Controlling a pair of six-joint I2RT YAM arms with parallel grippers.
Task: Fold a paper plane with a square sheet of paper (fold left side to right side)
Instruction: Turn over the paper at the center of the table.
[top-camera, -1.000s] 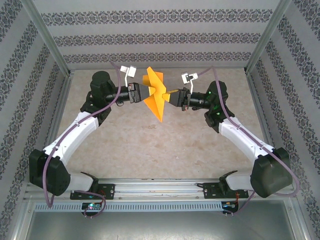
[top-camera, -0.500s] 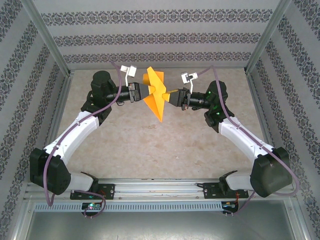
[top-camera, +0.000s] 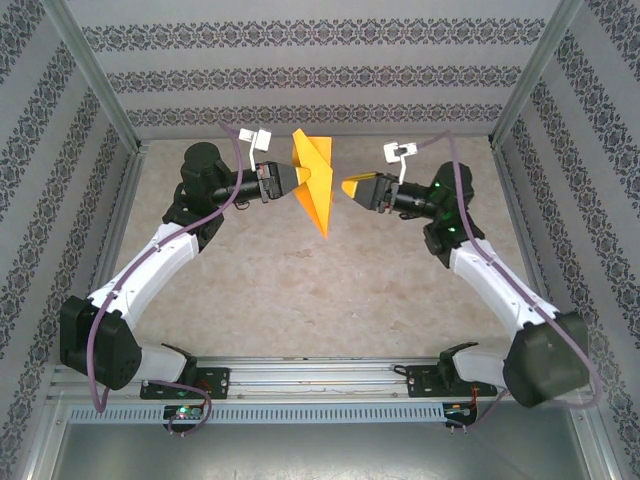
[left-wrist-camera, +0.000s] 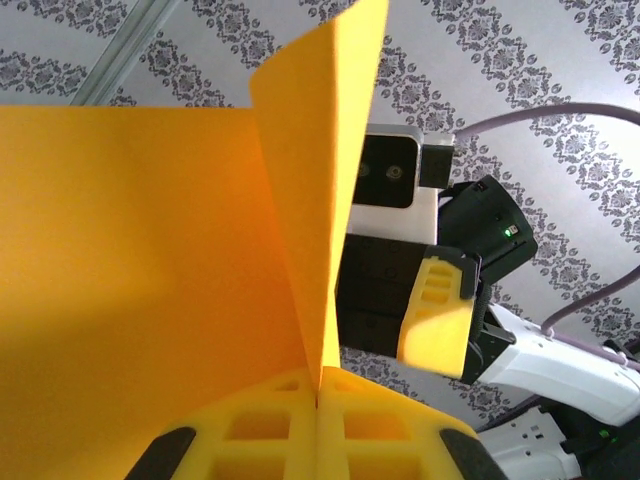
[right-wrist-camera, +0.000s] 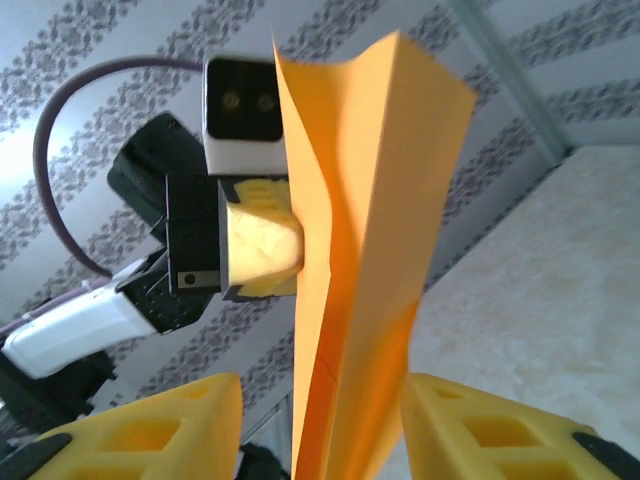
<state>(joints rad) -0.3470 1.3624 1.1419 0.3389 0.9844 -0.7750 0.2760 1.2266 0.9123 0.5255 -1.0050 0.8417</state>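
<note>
- While the left pincer (top-camera: 283, 180) is clenched on the orange paper (top-camera: 312, 185), you have the sheet held up in the air, well off the surface (top-camera: 300, 290). Its wrist view shows a crease nipped tight between the yellow fingers (left-wrist-camera: 400, 440).
- Your right pincer (top-camera: 349, 187) is released, jaws parted. From above, its tips sit apart from the paper with a gap between them. In its own wrist view the paper stands straight ahead, in line with the space between its fingers (right-wrist-camera: 170, 430).
- Progress, as I judge it: several folds are in. The outline is no longer square. It narrows to a point hanging below the left pincer's tips, and flaps splay open above them.
- What looks left: the flaps are not yet pressed flat into a slim dart, so closing and creasing one side onto the other remains to be done.
- Materials: the paper is thin, matte and plain, and stiff enough to hold crisp edges. The fingers are yellow plastic with lattice cut-outs, and the surface is mottled beige.
</note>
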